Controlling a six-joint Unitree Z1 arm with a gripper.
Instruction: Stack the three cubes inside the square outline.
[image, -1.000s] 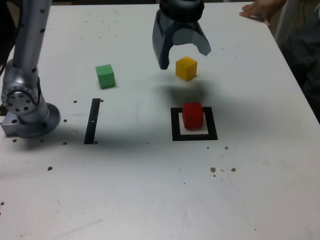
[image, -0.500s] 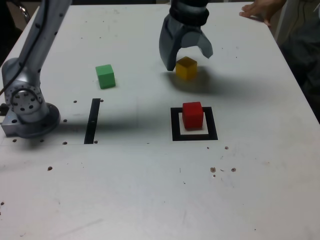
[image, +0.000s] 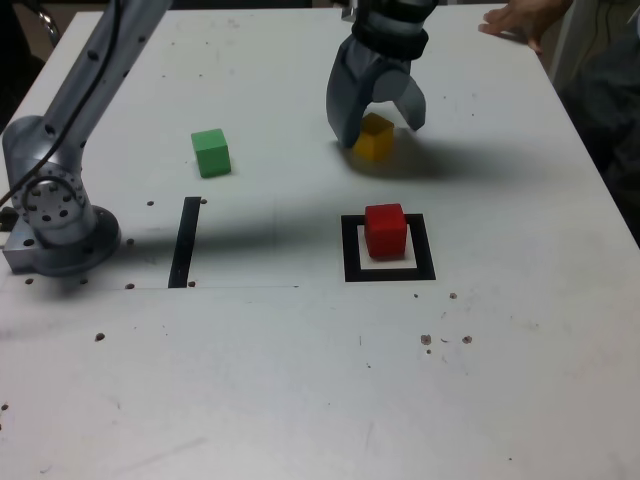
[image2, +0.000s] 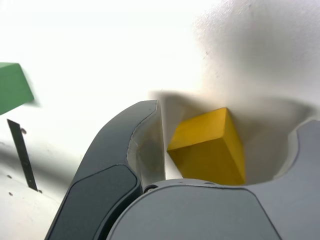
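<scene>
I see my grey hand (image: 378, 122) low over the small matte yellow cube (image2: 210, 147) at the far side of the white bench (image: 300, 380) — jaws spread, straddling it, not clamped. The red cube (image: 385, 231) sits inside the black square outline (image: 389, 272); the green cube (image: 211, 152) lies far left in the exterior view.

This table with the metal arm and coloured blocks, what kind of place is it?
Probably a robotics lab or test bench: a grey arm's gripper works on a scuffed white table with toy-like cubes, yellow, red and green, and a taped black square outline.
</scene>
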